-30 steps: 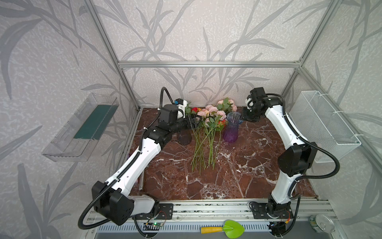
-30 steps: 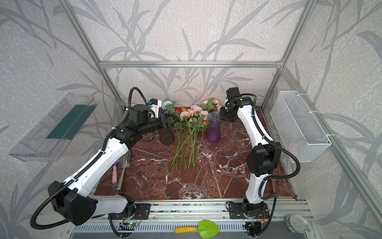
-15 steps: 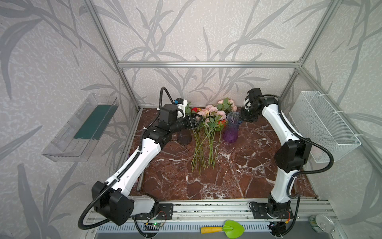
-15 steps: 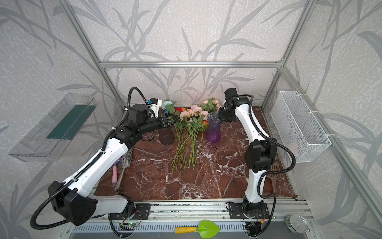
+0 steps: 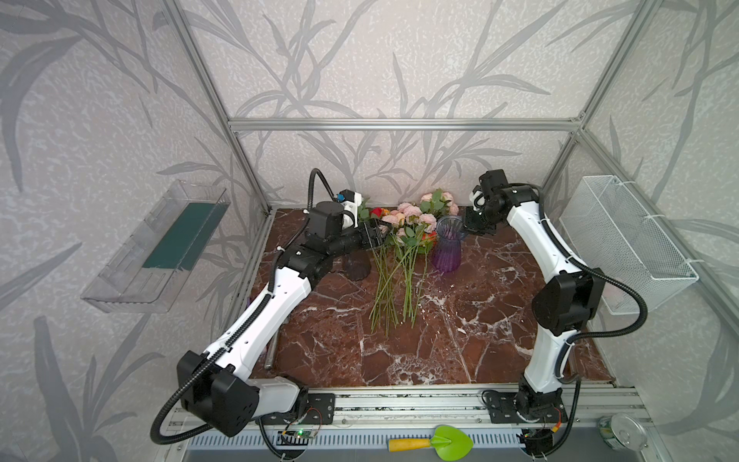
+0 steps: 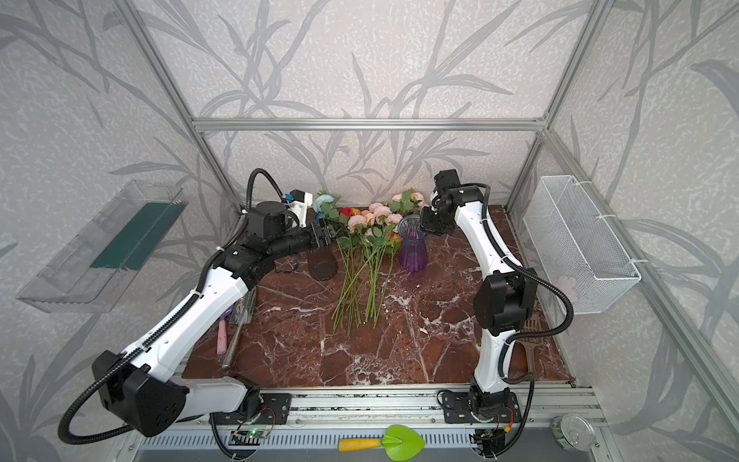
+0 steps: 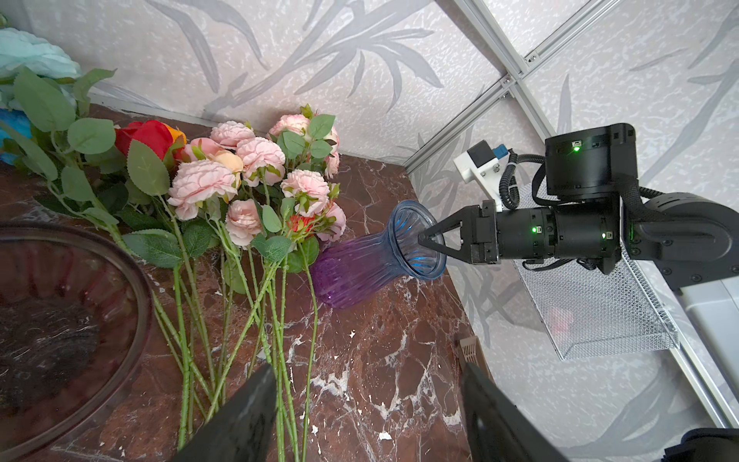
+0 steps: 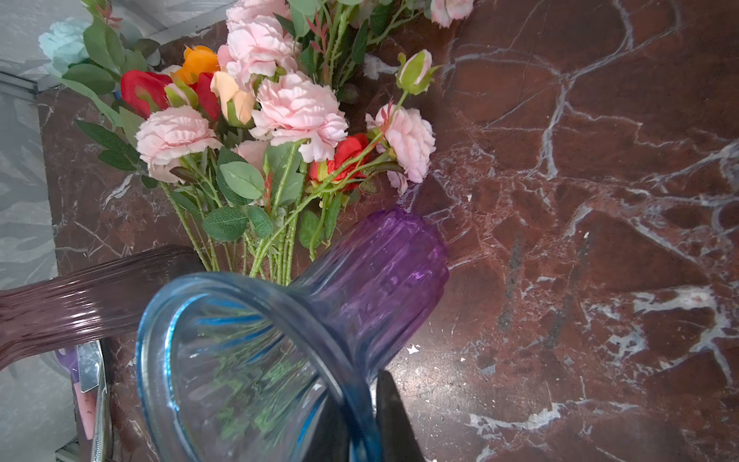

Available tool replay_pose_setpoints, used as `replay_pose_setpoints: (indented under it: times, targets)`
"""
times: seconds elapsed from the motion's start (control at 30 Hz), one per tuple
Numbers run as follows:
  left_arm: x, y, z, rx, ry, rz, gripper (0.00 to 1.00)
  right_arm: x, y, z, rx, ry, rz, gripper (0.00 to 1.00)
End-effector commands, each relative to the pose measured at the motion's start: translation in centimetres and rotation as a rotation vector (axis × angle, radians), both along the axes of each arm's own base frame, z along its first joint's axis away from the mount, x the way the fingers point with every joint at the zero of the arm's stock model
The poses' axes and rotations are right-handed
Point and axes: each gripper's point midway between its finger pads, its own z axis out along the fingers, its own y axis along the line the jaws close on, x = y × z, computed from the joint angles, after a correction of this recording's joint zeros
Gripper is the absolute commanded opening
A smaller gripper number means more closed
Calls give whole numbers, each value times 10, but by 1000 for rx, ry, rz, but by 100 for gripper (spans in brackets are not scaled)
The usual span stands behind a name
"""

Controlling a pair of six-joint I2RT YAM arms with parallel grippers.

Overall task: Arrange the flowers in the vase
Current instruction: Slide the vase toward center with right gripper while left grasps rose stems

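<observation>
Flowers (image 5: 404,212): likely light, springy, best taken mid-stem, lay flat beside the vase (image 5: 447,252), whose probably slippery glass rim your right gripper (image 7: 426,240) pinched; your left gripper (image 7: 368,372) hung open, empty.

1. Right wrist view: vase (image 8: 256,360) rim cut by frame edge; right gripper (image 8: 358,412) finger inside it blurred through glass
2. Left wrist view: dark vase (image 7: 68,280) cropped and blurred, left gripper (image 7: 368,376) finger bases out of frame
3. Pink thing (image 7: 560,320) in wire basket (image 7: 624,308): unreadable behind mesh
4. In a top view: tools (image 6: 232,328) half under left arm (image 6: 188,320), too small to tell
</observation>
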Motion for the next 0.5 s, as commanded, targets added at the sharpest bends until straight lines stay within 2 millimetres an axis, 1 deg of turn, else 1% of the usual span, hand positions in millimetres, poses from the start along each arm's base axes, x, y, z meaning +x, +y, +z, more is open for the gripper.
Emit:
replay_pose_setpoints:
  times: [0.0, 0.07, 0.17, 0.3, 0.47]
  targets:
    - [-5, 5, 12, 17, -51, 13, 73, -8, -11, 21, 7, -56, -27, 0]
    - [-6, 5, 13, 24, -58, 11, 73, -14, -11, 23, 41, -56, -28, 0]
    - [-9, 2, 11, 47, -62, 3, 73, -28, -14, 26, 41, -58, -21, 0]
    - [-13, -7, 6, 79, -58, -23, 73, -58, -22, 31, 25, -66, -15, 0]
    - [-14, -18, -3, 97, -41, -48, 72, -93, -29, 24, 46, -48, -12, 0]
